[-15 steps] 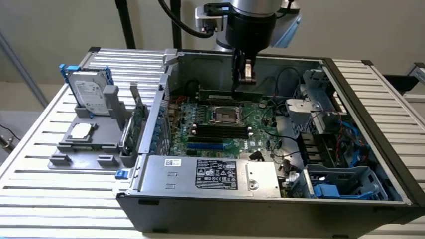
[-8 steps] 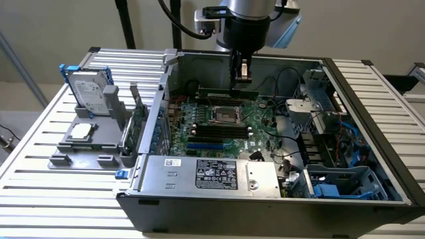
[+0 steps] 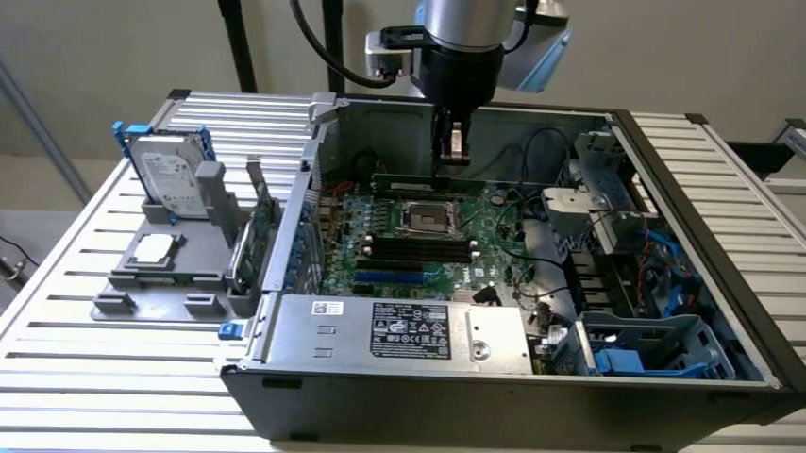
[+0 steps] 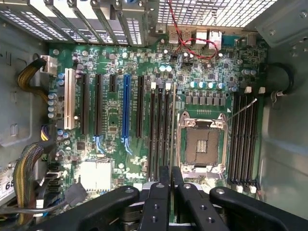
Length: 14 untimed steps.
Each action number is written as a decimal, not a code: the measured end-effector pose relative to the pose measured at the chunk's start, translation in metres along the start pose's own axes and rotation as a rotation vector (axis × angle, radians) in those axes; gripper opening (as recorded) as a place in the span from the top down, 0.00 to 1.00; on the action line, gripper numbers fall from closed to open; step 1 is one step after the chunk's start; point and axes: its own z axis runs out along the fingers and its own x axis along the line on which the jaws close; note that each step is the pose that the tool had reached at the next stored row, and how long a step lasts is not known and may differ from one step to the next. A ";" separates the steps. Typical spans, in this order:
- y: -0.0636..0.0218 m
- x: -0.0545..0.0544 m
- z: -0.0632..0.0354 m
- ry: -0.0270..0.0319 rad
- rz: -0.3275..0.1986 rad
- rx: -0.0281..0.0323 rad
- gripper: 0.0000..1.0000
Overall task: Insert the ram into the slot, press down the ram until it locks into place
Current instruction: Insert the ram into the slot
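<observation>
Fingers: narrow, pinched against both flat faces of the ram.
Gripper: points straight down into the open computer case.
Ram: level and edge-down, raised above the motherboard and not seated. In the wrist view its thin edge runs just beside the CPU socket.
Memory slots: black and parallel to the ram, between the CPU socket and the blue slot.
Second slot bank: on the CPU socket's other side.
</observation>
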 end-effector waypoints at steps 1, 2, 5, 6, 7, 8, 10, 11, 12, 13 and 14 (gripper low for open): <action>0.0005 0.000 0.0020 0.0007 0.002 0.0001 0.87; 0.0009 0.000 0.0038 0.0013 0.004 0.0002 0.87; 0.0015 0.000 0.0092 0.0033 0.009 0.0003 0.87; 0.0016 0.000 0.0111 0.0041 0.010 0.0003 0.87; 0.0017 0.000 0.0129 0.0048 0.012 0.0003 0.87; 0.0019 0.000 0.0147 0.0054 0.013 0.0004 0.87; 0.0021 0.000 0.0182 0.0073 0.016 0.0003 0.87; 0.0023 0.000 0.0201 0.0082 0.017 0.0004 0.87; 0.0024 0.000 0.0220 0.0090 0.018 0.0005 0.87; 0.0025 0.000 0.0237 0.0102 0.019 0.0004 0.87; 0.0026 0.000 0.0255 0.0113 0.020 0.0005 0.87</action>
